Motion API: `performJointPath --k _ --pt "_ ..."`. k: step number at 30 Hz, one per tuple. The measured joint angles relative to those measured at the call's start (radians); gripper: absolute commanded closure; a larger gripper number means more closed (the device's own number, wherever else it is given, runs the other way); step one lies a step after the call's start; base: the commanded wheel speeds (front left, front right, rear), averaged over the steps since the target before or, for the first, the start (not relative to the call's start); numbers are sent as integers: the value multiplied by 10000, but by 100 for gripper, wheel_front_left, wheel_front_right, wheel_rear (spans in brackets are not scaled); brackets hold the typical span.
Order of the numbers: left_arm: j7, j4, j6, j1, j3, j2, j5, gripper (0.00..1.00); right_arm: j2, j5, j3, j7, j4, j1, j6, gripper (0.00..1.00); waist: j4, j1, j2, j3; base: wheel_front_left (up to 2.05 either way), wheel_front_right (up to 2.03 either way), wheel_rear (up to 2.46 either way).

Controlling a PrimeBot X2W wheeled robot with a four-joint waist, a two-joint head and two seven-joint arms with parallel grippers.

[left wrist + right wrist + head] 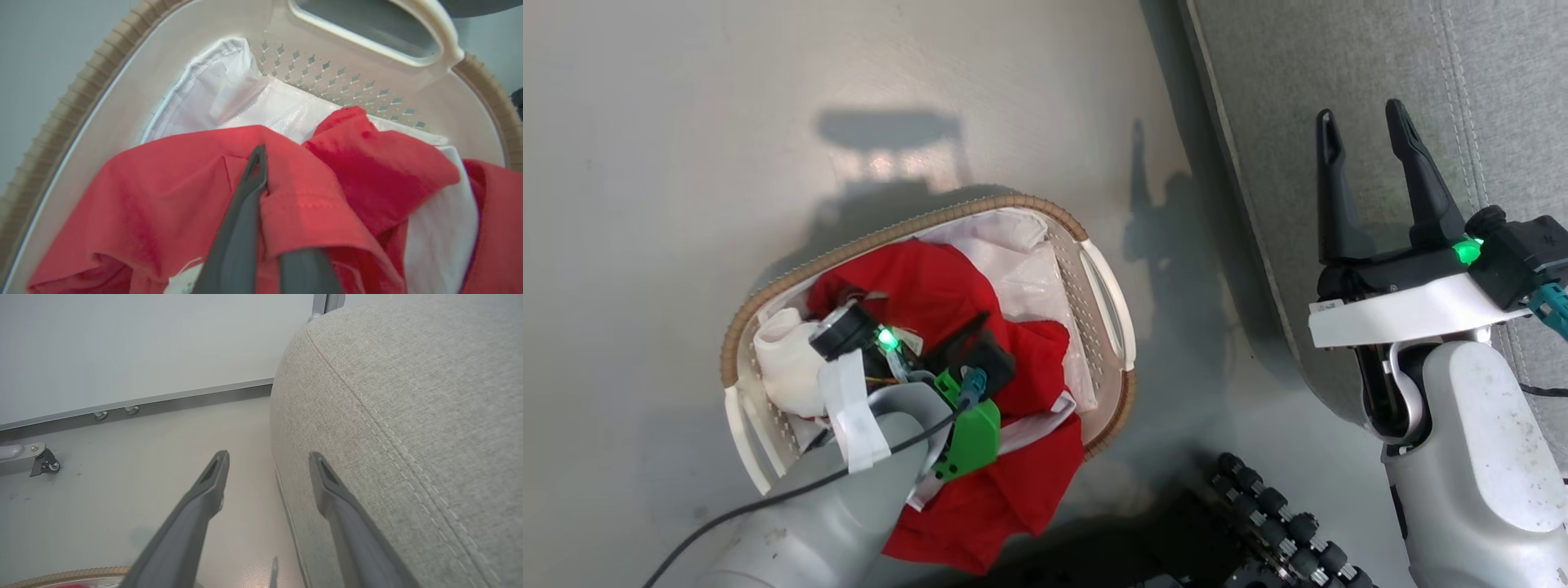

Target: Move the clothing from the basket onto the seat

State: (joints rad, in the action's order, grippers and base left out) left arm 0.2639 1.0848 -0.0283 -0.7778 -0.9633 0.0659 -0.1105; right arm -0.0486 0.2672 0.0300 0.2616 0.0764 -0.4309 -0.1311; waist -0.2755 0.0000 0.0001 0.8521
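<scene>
The basket [892, 232], white perforated plastic with a brown woven rim, stands on the floor left of the seat [1298, 82]. Red clothing [931, 286] lies bunched inside it, and part hangs over the near rim toward the floor. My left gripper [978, 324] reaches down into the basket. In the left wrist view its fingers [250, 192] are shut on a fold of the clothing [163, 196], which drapes over one finger. My right gripper [1362, 118] is open and empty above the edge of the grey seat [408, 396]; it shows as the right gripper [269, 457] in its own wrist view.
White cloth lies in the basket [359, 85] under the red clothing. Black rollers of my base [1274, 523] sit on the floor between basket and seat. A wall with a metal baseboard [184, 402] and a caster [45, 463] lie beyond.
</scene>
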Motion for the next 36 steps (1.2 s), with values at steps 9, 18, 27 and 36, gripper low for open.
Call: performJointPath --k 9,18,27,36 --pt "-2 -2638 -165 1119 311 493 -226 100 8 -558 -362 0 274 358 -2 0 360 0 0 -1150 0 0 0" --pt "0 -5074 -464 2101 947 1087 -627 100 8 -1197 -583 0 554 1223 -2 0 855 0 0 -2780 0 0 0" --pt "-2 -6226 -836 1884 1120 1455 -523 100 8 -1494 -378 0 836 2306 -2 0 1351 -1 0 -4665 0 0 0" --pt "-2 -6683 -966 465 874 1808 -600 100 8 -1634 0 0 957 2999 -2 0 1726 -1 0 -6562 0 0 0"
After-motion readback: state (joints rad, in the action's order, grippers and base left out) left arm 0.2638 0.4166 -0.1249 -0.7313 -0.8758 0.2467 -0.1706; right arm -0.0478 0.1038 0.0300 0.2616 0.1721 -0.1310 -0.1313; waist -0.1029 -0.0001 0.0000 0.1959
